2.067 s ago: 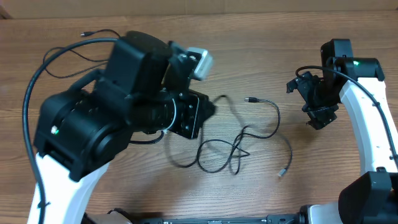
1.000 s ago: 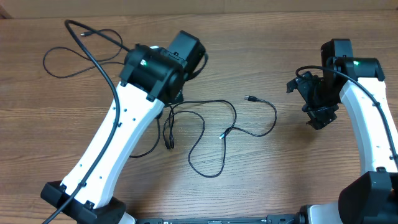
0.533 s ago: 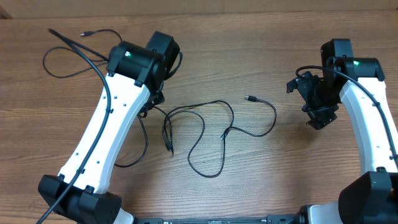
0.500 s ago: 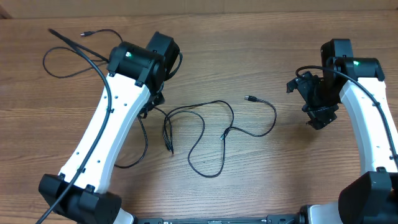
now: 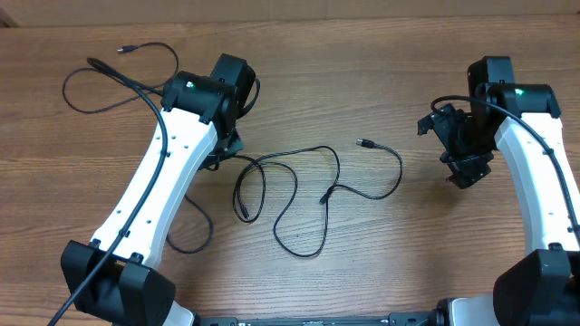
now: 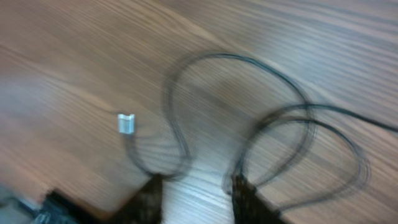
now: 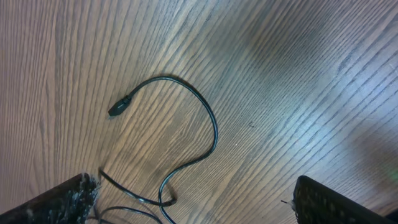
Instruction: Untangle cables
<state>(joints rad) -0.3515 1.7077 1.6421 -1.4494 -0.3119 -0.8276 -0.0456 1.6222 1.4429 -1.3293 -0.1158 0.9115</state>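
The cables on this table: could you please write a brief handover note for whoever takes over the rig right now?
Left gripper: over the centre cables, strands at both fingers; blur hides whether it grips.
Right gripper: open, empty, hovering to their right.
Done: one cable lies apart at top left.
Left: the centre cables cross in loose loops and need separating.

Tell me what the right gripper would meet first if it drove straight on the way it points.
Probably the thin black cable with the small plug, curving on the brown wooden table below the open right gripper, or bare wood beside it. Depth is unclear.
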